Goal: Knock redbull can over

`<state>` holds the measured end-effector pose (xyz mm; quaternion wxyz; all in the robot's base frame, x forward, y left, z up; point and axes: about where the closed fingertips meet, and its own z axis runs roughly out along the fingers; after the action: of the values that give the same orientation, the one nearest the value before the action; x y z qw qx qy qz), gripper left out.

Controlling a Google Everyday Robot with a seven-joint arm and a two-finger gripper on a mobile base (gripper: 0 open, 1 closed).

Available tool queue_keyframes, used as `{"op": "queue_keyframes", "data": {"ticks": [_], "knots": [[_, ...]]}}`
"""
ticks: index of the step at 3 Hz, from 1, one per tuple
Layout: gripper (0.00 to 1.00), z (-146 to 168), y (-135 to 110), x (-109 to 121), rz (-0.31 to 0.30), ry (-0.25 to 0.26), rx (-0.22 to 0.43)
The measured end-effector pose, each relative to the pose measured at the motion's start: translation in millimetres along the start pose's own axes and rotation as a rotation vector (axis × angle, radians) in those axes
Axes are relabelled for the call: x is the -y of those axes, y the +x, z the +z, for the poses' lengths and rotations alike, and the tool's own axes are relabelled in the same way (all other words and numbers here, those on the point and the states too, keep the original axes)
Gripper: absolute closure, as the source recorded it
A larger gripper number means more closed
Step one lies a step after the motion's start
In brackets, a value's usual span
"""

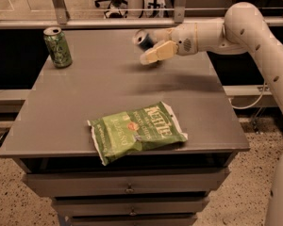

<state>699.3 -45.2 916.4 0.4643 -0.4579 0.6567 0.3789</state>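
Observation:
The redbull can [144, 40] is tipped hard to the left at the far middle of the grey table [85, 102], its silver top facing left and toward the camera. My gripper [153, 55] is right beside the can on its right side, with a pale finger [156, 53] reaching under and in front of it. The white arm comes in from the right edge of the view.
A wider green can [57, 47] stands upright at the table's far left corner. A green chip bag [137, 131] lies flat near the front edge. Drawers sit below the tabletop. A metal rail runs behind the table.

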Motion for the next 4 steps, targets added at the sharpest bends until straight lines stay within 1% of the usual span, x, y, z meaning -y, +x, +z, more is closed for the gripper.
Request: {"op": "queue_keyframes", "data": {"ticks": [1,2,3,4], "knots": [[0.00,8.9,-13.0,-28.4,-0.043,-0.084,0.054],[0.00,9.3,-17.6,-41.8,-0.062,-0.123,0.077],[0.00,-11.1,-7.6,-36.5,-0.100,-0.116,0.053],[0.00,-53.1,1.4,-13.5,-0.147,-0.063,0.009]]}}
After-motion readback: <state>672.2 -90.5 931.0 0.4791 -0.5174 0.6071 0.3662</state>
